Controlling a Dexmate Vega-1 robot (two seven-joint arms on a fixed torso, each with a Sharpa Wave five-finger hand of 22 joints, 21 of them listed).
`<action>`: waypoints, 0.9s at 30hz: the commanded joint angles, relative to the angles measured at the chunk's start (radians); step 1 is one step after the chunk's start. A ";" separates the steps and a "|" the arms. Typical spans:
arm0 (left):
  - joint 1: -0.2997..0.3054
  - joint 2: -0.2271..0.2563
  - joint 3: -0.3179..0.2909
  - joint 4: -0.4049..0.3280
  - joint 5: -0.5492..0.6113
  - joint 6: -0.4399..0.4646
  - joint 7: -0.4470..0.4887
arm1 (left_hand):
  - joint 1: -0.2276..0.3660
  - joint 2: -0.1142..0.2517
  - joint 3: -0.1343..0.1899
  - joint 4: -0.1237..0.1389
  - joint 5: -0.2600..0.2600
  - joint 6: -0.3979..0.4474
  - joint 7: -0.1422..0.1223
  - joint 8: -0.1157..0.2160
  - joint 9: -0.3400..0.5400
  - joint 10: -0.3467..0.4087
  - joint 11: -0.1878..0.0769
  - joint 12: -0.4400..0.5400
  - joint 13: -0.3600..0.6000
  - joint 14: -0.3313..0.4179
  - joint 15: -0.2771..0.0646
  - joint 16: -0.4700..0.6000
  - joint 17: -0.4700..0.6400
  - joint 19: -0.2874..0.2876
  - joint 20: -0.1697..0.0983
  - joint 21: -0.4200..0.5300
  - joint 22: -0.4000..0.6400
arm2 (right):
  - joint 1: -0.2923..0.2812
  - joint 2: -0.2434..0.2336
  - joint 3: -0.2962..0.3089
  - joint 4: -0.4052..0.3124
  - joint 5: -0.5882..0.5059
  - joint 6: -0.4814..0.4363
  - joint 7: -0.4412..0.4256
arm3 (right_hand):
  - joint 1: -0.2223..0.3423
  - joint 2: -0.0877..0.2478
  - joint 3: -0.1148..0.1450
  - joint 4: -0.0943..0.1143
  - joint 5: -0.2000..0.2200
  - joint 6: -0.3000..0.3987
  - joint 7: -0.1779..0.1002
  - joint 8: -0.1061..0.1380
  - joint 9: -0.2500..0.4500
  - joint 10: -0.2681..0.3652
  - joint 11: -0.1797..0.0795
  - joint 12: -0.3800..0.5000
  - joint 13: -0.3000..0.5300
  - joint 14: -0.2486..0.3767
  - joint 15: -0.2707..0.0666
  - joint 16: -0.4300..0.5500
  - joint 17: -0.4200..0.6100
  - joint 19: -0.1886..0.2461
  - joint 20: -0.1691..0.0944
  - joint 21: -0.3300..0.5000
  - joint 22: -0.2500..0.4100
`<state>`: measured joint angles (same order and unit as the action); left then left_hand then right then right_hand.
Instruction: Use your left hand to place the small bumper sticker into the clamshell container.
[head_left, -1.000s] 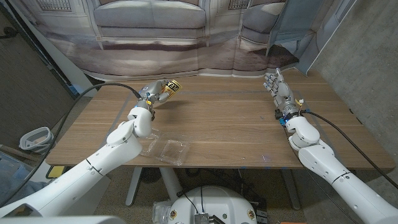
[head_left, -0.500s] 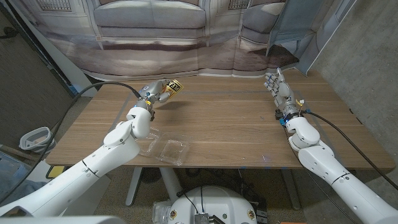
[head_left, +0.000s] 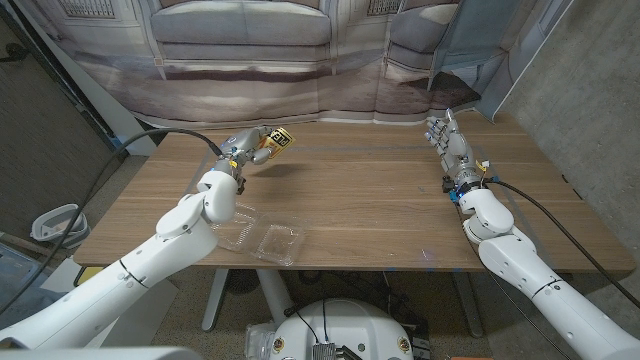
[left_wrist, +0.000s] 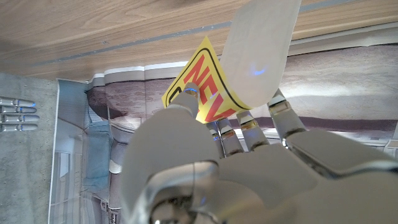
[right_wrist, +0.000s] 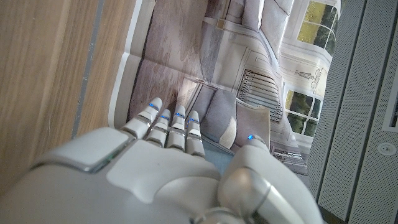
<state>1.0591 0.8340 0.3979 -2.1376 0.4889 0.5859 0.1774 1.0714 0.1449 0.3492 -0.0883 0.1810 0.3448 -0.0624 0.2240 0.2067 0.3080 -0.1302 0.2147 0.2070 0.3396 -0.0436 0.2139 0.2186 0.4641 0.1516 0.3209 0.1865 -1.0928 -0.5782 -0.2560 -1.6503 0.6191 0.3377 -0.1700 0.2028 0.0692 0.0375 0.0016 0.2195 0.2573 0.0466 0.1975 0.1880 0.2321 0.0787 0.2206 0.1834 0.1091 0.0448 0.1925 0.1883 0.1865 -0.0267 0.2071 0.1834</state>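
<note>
Head view shows my left hand (head_left: 243, 150) raised over the far part of the table (head_left: 370, 190), pinching the small bumper sticker (head_left: 279, 137) between thumb and fingers. One sticker, yellow with red lettering; it looks light, thin and bendy, probably slick, so I judge a firm hold near its middle best. One clamshell container (head_left: 264, 240) lies open below and behind that hand, near my forearm. My right hand (head_left: 448, 143) stands well apart, fingers straight, holding nothing.

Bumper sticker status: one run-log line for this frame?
left robot hand: holds bumper sticker above table | clamshell container: open, near edge, no sticker inside | right robot hand: open, idle
</note>
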 joint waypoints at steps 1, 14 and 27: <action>0.049 0.039 -0.048 -0.044 -0.012 -0.037 -0.013 | -0.006 -0.004 0.005 -0.001 -0.001 -0.001 0.000 -0.002 0.002 -0.004 0.003 -0.003 0.004 -0.006 -0.018 -0.004 0.002 -0.004 -0.001 -0.001 0.003 | -0.010 -0.004 0.003 -0.011 -0.005 0.001 -0.006 | 0.007 0.006 0.000 -0.008 -0.005 0.004 -0.002 0.002 0.003 0.009 0.002 0.000 0.006 0.006 0.001 -0.001 0.002 0.009 0.000 -0.001 0.004; 0.122 0.055 -0.118 -0.083 -0.042 -0.107 -0.025 | -0.008 -0.004 0.006 -0.001 -0.001 0.001 -0.002 -0.002 0.002 -0.002 0.001 -0.002 0.004 -0.004 -0.023 -0.003 0.002 -0.005 -0.002 -0.003 0.003 | -0.032 -0.009 0.011 -0.033 -0.014 0.009 -0.016 | 0.007 0.007 0.000 -0.008 -0.006 0.005 -0.001 0.002 0.003 0.011 0.002 0.001 0.006 0.007 0.001 -0.001 0.002 0.010 0.000 -0.001 0.004; 0.198 0.030 -0.168 -0.111 -0.037 -0.158 0.013 | -0.010 -0.006 0.007 -0.002 -0.002 0.001 -0.004 -0.003 0.002 -0.001 -0.001 -0.003 0.004 -0.005 -0.025 -0.004 0.002 -0.006 -0.003 -0.005 0.003 | -0.036 -0.003 0.014 -0.018 -0.008 0.025 -0.004 | 0.008 0.006 -0.001 -0.009 -0.006 0.005 -0.001 0.002 0.003 0.011 0.002 0.000 0.006 0.008 0.001 -0.001 0.002 0.010 0.001 -0.001 0.004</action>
<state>1.1962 0.8863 0.2787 -2.2342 0.4618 0.4812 0.1571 1.0676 0.1409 0.3491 -0.0884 0.1810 0.3448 -0.0625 0.2240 0.2067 0.3080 -0.1302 0.2148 0.2069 0.3396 -0.0435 0.2140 0.2187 0.4602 0.1477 0.3209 0.1865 -1.1222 -0.5857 -0.2452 -1.6750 0.6069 0.3550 -0.1778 0.2032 0.0691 0.0334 -0.0025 0.2128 0.2573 0.0466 0.1975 0.1880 0.2357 0.0823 0.2206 0.1834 0.1090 0.0447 0.1924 0.1882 0.1865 -0.0267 0.2071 0.1834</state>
